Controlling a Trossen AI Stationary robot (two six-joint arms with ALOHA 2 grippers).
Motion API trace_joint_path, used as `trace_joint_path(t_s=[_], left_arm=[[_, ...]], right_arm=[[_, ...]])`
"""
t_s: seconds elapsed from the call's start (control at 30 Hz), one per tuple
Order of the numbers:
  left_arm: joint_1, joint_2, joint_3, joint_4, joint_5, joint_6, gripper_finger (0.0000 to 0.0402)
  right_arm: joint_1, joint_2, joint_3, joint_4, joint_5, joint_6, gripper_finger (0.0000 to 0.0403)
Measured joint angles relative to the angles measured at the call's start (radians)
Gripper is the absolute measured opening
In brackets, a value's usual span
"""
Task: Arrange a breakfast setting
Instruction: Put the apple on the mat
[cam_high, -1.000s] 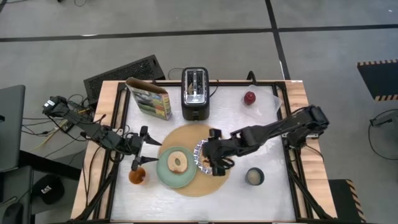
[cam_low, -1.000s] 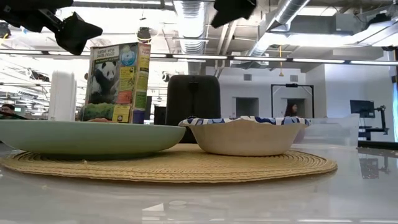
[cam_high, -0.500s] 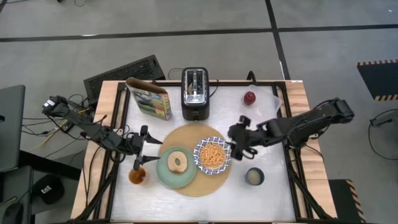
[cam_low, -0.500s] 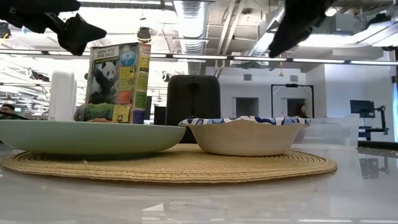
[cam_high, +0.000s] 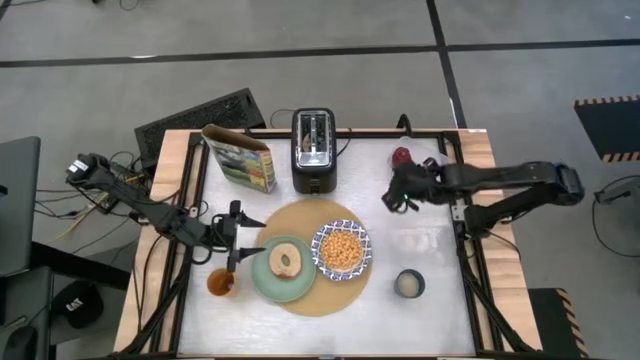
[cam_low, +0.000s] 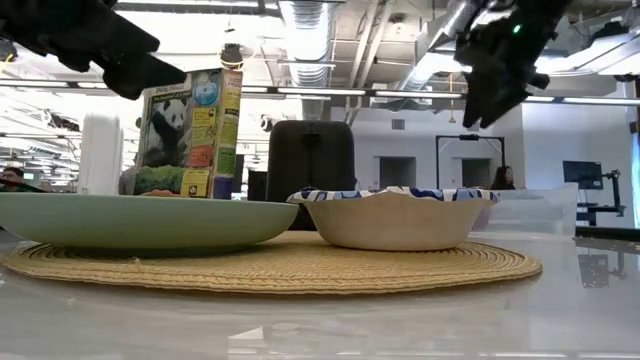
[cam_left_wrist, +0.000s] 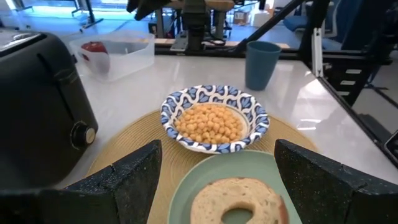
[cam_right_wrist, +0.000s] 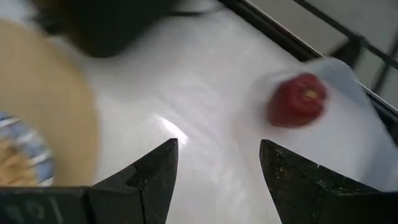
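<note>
The round tan mat (cam_high: 322, 300) lies mid-table. On it rest the pale green plate (cam_high: 262, 282) with the bagel (cam_high: 287, 260) and the blue-and-white bowl (cam_high: 343, 250), which holds yellow cereal. The orange-drink glass (cam_high: 220, 283) stands left of the plate, and the dark mug (cam_high: 409, 285) stands right of the mat. The red apple (cam_high: 402, 156) sits in a clear tray at the far right. My left gripper (cam_high: 243, 242) is open and empty at the plate's left edge. My right gripper (cam_high: 390, 196) is open and empty above the table, just short of the apple (cam_right_wrist: 298, 99). No spoon shows.
The black toaster (cam_high: 314, 150) and the panda cereal box (cam_high: 240, 157) stand along the far edge, behind the mat. Bare white table lies between the mat and the apple's tray, and along the near edge.
My right gripper has left the bowl, going toward the table's far right corner, up to the apple. The bowl stays on the mat beside the plate. My left gripper has edged a little toward the plate.
</note>
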Motion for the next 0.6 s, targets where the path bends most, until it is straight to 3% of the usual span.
trace_joint_path(t_s=[0.17, 0.33, 0.6], left_arm=[[0.015, 0.025, 0.0, 0.0, 0.001, -0.013, 0.0295], [0.015, 0.027, 0.0, 0.0, 0.001, -0.016, 0.0295], [0.015, 0.027, 0.0, 0.0, 0.001, -0.009, 0.0295]], right_arm=[[-0.166, 0.039, 0.0, 0.003, -0.023, -0.107, 0.0255], [-0.339, 0.081, 0.0, 0.02, -0.117, -0.208, 0.0265], [-0.544, 0.174, 0.0, 0.069, -0.129, -0.318, 0.0281]])
